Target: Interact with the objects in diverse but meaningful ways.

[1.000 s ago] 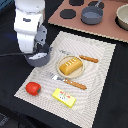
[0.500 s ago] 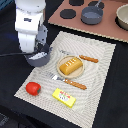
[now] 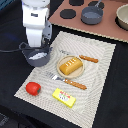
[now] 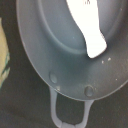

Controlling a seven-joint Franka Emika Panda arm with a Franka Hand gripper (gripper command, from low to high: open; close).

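Nothing's really shifted since half a second ago: arm hangs right over the grey-blue two-handled pot [image 3: 37, 55] at the placemat's [image 3: 102, 60] edge, small white piece [image 4: 91, 31] inside; fingers' state, can't tell.

The white arm [image 3: 36, 22] stands nearly upright at the exterior view's left, wrist pointing straight down. Its gripper [image 3: 37, 53] hangs low, fingers directed downward. In the wrist view one white piece [image 4: 90, 27] shows in the pot, slanting across the frame; whether the jaws stand apart or closed cannot be told.
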